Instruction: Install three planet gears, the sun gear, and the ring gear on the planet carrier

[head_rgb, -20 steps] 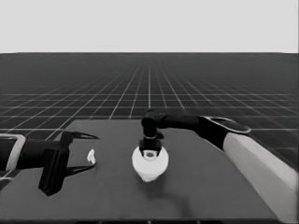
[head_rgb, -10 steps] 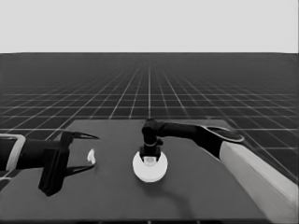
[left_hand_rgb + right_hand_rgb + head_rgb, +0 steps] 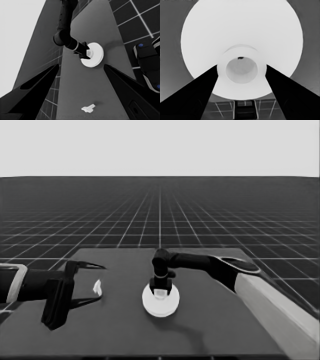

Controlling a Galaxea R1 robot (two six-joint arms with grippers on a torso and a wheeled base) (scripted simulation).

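White larger round part (image 3: 160, 301) sits at lower centre of the head view, on the dark table (image 3: 215, 320). No gears or smaller round part visible (my guess: they're stacked underneath, hidden).

Right gripper (image 3: 161, 289) is straight above it, fingers either side of the raised hub (image 3: 241, 67) and clamped on it, as far as the right wrist view shows.

Left gripper (image 3: 75, 285) is parked at the left edge, spread wide, holding nothing. Thin white piece (image 3: 97, 287) lies just beside it, centre-left.

Risks:
- Part not seated flat: releasing now could leave it tilted or let it pop off.
- Retracting before the fingers clear the hub would drag the whole stack sideways.
- Pushing down off-axis could jam the teeth below.
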